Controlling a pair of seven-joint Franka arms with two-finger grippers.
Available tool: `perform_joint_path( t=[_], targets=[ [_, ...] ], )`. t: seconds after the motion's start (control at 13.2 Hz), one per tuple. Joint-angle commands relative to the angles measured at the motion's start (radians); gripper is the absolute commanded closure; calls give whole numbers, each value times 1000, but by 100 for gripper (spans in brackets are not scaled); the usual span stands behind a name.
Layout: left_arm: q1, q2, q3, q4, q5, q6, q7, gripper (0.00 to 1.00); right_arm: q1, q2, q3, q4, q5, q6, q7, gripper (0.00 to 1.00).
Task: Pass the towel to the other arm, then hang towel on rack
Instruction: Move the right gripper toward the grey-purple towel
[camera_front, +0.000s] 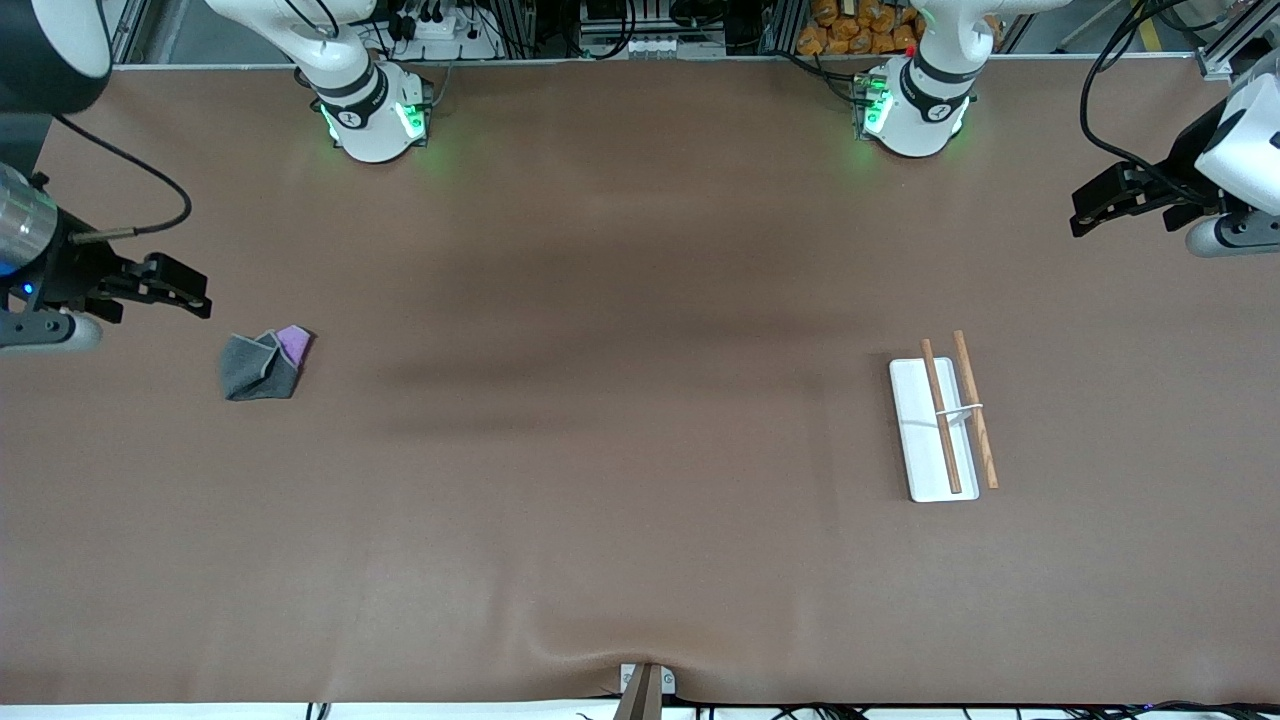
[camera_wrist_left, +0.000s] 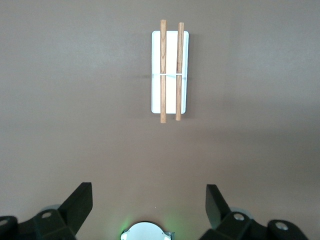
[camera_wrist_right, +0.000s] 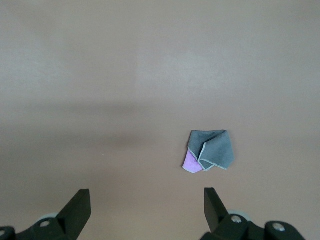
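The towel (camera_front: 262, 365) lies crumpled on the table toward the right arm's end, mostly dark grey with a purple corner showing. It also shows in the right wrist view (camera_wrist_right: 210, 151). My right gripper (camera_front: 190, 290), with a blue-lit wrist, hangs open and empty in the air beside the towel; its jaws (camera_wrist_right: 146, 202) stand wide apart. The rack (camera_front: 950, 415), a white base with two brown rods, stands toward the left arm's end and shows in the left wrist view (camera_wrist_left: 170, 72). My left gripper (camera_front: 1080, 212) hangs open and empty (camera_wrist_left: 149, 200) over the table's end, apart from the rack.
The brown table (camera_front: 620, 400) stretches between towel and rack. The two arm bases (camera_front: 375, 120) (camera_front: 915, 110) stand along the table edge farthest from the front camera. A small mount (camera_front: 645, 685) sits at the nearest edge.
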Motion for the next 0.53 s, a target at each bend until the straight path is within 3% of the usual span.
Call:
perform_joint_path(
  t=[0.0, 0.46],
  targets=[
    [6, -5, -3, 2, -7, -10, 2, 0, -50, 87, 14, 25, -5, 4, 2, 0],
    [1, 4, -5, 2, -7, -9, 1, 0, -87, 142, 12, 20, -6, 1, -4, 0]
  ],
)
